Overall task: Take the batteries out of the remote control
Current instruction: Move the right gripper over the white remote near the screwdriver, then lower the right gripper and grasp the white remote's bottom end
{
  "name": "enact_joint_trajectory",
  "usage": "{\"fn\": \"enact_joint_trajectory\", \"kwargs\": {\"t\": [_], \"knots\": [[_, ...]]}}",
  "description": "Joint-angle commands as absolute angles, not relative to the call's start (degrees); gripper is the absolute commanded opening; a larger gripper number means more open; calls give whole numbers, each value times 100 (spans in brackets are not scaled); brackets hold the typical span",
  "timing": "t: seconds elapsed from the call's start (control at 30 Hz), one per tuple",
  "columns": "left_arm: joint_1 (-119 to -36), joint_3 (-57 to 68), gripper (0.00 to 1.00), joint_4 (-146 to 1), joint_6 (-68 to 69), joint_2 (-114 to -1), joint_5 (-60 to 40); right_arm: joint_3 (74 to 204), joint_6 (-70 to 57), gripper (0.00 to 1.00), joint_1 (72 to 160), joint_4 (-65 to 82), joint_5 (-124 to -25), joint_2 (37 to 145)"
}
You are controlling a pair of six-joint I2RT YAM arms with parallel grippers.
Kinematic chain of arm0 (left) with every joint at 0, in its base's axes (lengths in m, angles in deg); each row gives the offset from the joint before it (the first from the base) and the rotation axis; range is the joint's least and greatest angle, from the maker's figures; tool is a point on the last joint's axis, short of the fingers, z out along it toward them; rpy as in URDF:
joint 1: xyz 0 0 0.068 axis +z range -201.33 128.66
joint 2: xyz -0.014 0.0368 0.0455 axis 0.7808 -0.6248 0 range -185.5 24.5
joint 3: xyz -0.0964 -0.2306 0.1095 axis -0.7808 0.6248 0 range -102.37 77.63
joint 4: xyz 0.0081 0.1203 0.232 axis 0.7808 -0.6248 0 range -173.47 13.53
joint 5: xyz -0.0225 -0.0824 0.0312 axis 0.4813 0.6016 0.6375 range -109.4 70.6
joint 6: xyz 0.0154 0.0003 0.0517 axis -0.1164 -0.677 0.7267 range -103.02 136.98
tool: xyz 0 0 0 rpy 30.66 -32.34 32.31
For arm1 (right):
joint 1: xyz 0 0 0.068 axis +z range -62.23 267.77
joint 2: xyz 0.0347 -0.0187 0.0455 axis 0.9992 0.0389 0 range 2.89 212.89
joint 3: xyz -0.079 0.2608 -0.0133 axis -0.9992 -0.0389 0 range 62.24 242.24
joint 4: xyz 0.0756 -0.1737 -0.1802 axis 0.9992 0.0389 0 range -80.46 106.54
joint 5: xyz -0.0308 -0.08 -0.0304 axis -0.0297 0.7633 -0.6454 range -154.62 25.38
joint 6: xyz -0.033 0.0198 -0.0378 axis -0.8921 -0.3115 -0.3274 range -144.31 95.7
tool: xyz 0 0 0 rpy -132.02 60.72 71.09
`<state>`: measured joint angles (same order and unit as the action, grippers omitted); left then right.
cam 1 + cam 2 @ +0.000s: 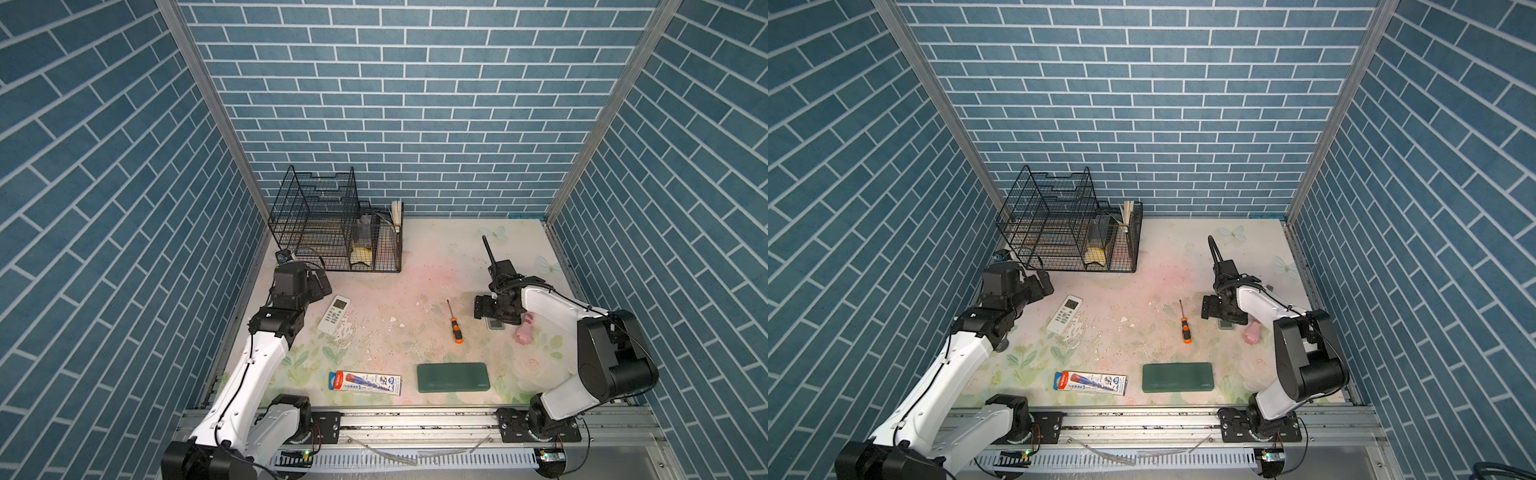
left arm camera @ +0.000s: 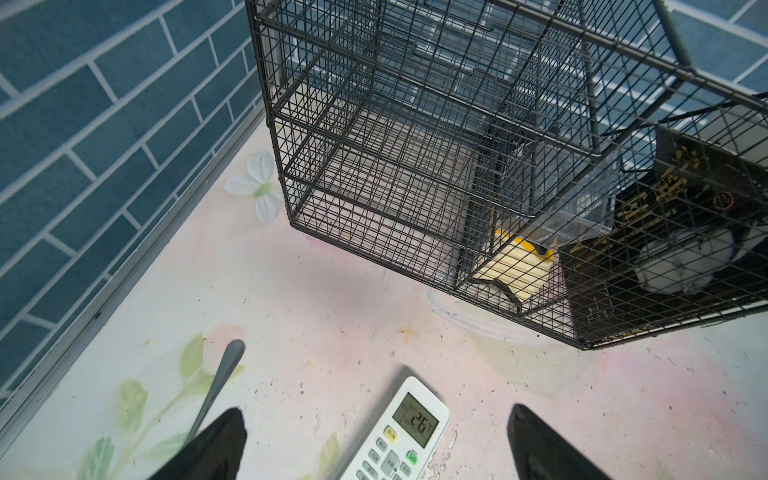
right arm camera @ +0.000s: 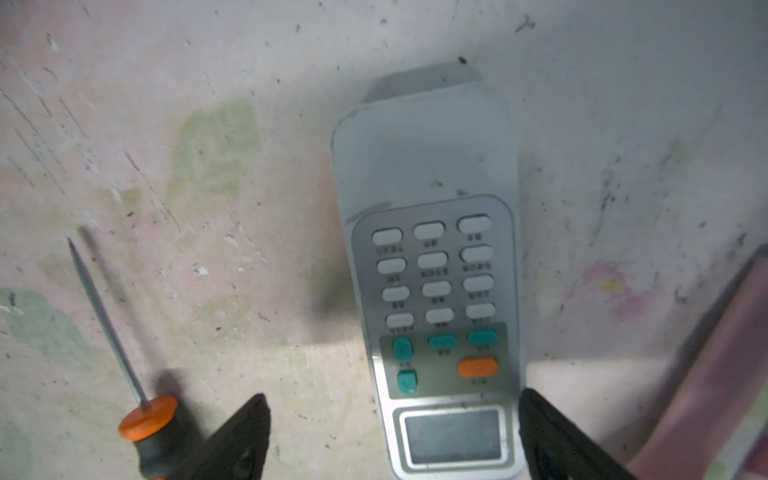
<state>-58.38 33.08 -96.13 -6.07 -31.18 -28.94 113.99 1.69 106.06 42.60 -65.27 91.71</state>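
So far nothing is unloaded: no batteries show in any view. Two remotes lie face up on the bench (image 1: 436, 257). The white remote (image 1: 334, 314) lies just ahead of the left end effector (image 2: 374, 444), jaws spread wide, grasping nothing. The grey remote (image 3: 436, 266) sits between the spread, empty jaws of the right end effector (image 3: 392, 440). Only the right wrist view shows its keypad; in a top view the arm hides most of it. The screwdriver (image 1: 454, 322) lies untouched nearby.
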Motion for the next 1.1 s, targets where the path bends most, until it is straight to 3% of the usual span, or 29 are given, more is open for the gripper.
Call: {"fn": "enact_joint_trajectory", "kwargs": {"t": [0.0, 0.37, 0.63, 1.07], "knots": [[-5863, 3272, 100, -9686, -673, -3016, -2854, 11213, 360, 94, 10629, 4444, -6412, 8996], [-5872, 3231, 100, -9742, -720, -2999, -2809, 11059, 364, 94, 10627, 4202, -6638, 9229], [-5870, 3210, 100, -9783, -710, -2991, -2823, 11134, 613, 89, 10746, 3817, -7614, 9303], [-5872, 3306, 100, -9784, -675, -2885, -2810, 11540, 1489, 83, 11045, 3463, -7622, 9666]]}}
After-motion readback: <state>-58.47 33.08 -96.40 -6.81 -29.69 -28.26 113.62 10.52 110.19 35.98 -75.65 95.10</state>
